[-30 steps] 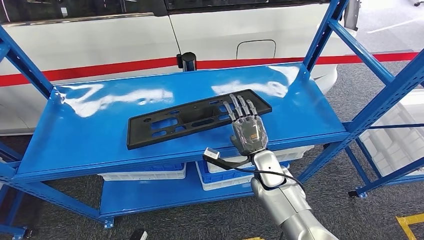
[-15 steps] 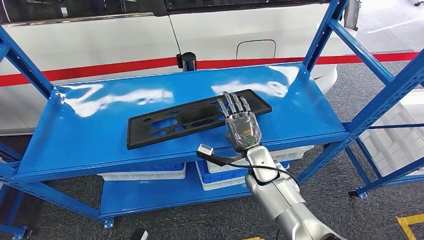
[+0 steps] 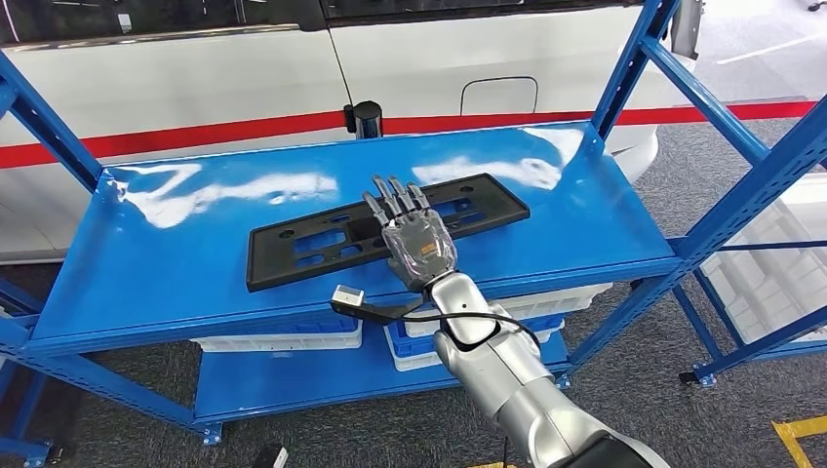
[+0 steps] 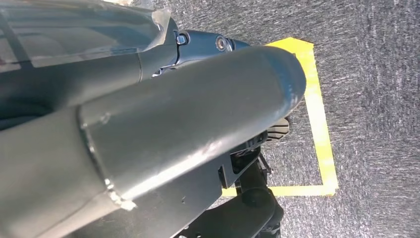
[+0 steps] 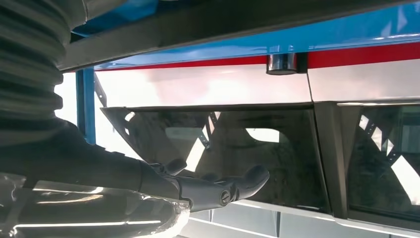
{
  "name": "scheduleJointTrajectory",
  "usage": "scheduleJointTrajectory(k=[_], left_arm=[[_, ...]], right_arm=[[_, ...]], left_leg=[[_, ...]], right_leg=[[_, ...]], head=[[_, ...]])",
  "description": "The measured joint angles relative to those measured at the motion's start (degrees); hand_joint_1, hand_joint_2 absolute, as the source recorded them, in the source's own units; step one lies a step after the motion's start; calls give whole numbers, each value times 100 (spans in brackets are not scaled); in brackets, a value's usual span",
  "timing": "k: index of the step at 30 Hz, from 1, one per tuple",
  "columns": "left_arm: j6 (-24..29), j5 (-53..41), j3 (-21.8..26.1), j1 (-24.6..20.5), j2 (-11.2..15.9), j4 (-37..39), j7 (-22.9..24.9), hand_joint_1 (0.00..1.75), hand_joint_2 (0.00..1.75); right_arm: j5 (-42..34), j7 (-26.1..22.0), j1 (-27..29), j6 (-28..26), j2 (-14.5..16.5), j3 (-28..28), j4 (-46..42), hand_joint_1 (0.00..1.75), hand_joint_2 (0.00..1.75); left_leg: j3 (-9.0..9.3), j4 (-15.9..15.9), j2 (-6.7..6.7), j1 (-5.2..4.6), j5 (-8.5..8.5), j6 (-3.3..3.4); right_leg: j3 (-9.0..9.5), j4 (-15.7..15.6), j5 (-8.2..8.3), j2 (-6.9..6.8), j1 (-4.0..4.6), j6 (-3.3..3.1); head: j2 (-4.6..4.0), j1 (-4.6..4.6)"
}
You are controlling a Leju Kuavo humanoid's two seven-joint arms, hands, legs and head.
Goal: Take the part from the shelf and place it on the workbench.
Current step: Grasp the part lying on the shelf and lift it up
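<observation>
- Black plastic mounting plate (image 3: 380,231): lies flat mid-shelf (image 3: 176,283), near its front edge.
- Right hand (image 3: 417,249): has slid leftward along the plate; fingers (image 3: 392,200) spread flat over it, gripping nothing.
- You should expect the grasp next.

A white vehicle body behind a red barrier belt stands behind the rack, its rounded fuel-flap outline (image 3: 498,96) right of centre. White plastic crates (image 3: 283,340) sit on a lower level. Grey carpeted floor (image 3: 644,390) carries yellow tape marking (image 4: 319,124). A dark tinted window (image 5: 237,148) reflects light.
</observation>
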Motion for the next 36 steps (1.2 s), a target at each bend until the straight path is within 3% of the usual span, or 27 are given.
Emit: scheduleJointTrajectory(k=[13, 36], left_arm=[[155, 232, 161, -28, -33, 0, 10, 0, 0], [186, 281, 304, -34, -33, 0, -5, 0, 0]], right_arm=[[-129, -52, -458, -55, 355, 1, 1043, 0, 175], [-203, 104, -695, -21, 351, -56, 1721, 0, 175]], left_leg=[[0, 0, 0, 1, 0, -1], [1, 1, 1, 1, 3, -5]], right_leg=[[-1, 0, 1, 0, 0, -1], [-2, 0, 9, 0, 1, -14]], head=[[0, -1], [0, 0]])
